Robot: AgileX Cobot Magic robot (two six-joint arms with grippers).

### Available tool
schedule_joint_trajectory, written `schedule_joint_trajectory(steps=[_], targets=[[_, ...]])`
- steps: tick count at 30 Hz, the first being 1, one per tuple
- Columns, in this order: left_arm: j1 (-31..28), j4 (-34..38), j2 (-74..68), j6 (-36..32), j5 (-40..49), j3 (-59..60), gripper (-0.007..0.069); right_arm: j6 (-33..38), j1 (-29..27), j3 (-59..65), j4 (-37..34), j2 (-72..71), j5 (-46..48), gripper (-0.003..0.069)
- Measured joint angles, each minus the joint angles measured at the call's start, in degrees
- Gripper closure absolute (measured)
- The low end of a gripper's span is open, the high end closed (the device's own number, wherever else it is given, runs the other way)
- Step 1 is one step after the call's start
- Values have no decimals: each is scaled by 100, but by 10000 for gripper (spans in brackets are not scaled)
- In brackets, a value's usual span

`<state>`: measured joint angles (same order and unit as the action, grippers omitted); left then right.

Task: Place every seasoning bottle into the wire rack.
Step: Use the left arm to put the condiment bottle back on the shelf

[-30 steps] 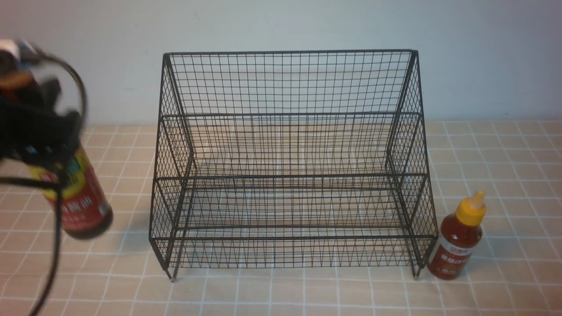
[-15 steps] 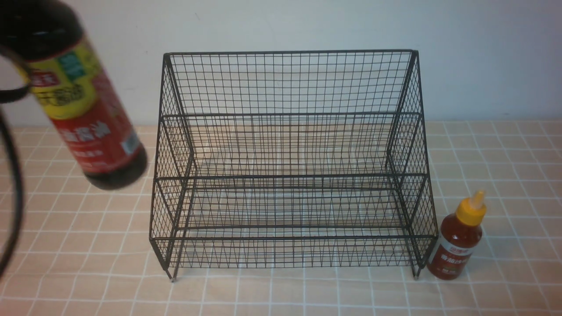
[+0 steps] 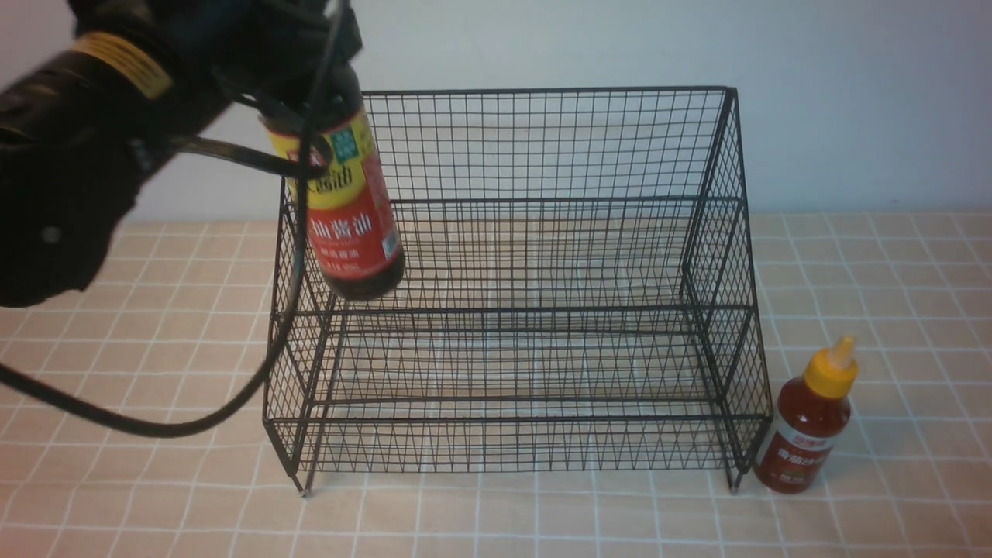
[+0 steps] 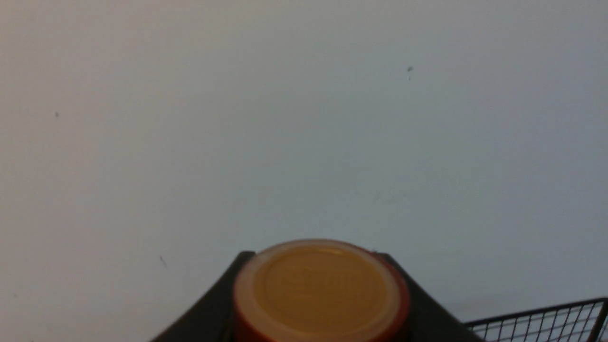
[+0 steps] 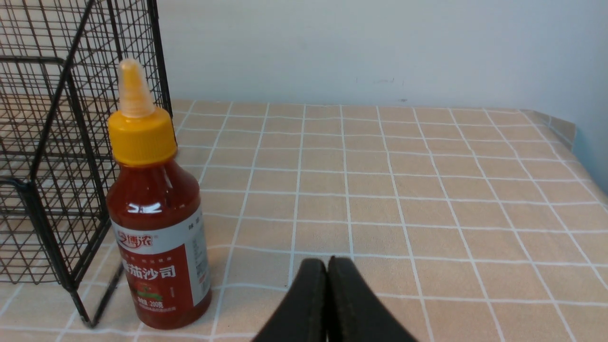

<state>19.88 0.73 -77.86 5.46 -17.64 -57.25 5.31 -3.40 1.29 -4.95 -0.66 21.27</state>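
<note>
My left gripper (image 3: 302,74) is shut on the neck of the tall dark soy-sauce bottle (image 3: 353,217) and holds it in the air, nearly upright, over the left end of the black wire rack (image 3: 511,310). Its base hangs just above the middle tier. In the left wrist view the bottle's gold cap (image 4: 316,289) sits between my two dark fingers. The short red-sauce bottle (image 3: 810,422) with a yellow nozzle cap stands on the table against the rack's right front foot. In the right wrist view it (image 5: 156,218) stands beside my right gripper (image 5: 327,266), which is shut and empty.
The table carries a tan checked cloth (image 3: 891,310); its right edge shows in the right wrist view (image 5: 570,137). A pale wall (image 3: 852,116) stands close behind the rack. A black cable (image 3: 155,422) hangs from my left arm and loops before the rack's left side.
My left arm has lifted the soy-sauce bottle from low at the left of the rack, up and rightward, to above the rack's left end. The red-sauce bottle has not moved.
</note>
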Motion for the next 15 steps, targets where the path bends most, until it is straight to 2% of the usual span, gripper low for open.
schedule_joint_trajectory(steps=[5, 12, 15], targets=[[7, 0, -261, 0, 512, 0, 368, 0, 0, 0, 0, 0, 0, 673], [7, 0, -481, 0, 1664, 0, 368, 0, 0, 0, 0, 0, 0, 673], [7, 0, -484, 6, 1848, -53, 368, 0, 0, 0, -4, 0, 0, 673]])
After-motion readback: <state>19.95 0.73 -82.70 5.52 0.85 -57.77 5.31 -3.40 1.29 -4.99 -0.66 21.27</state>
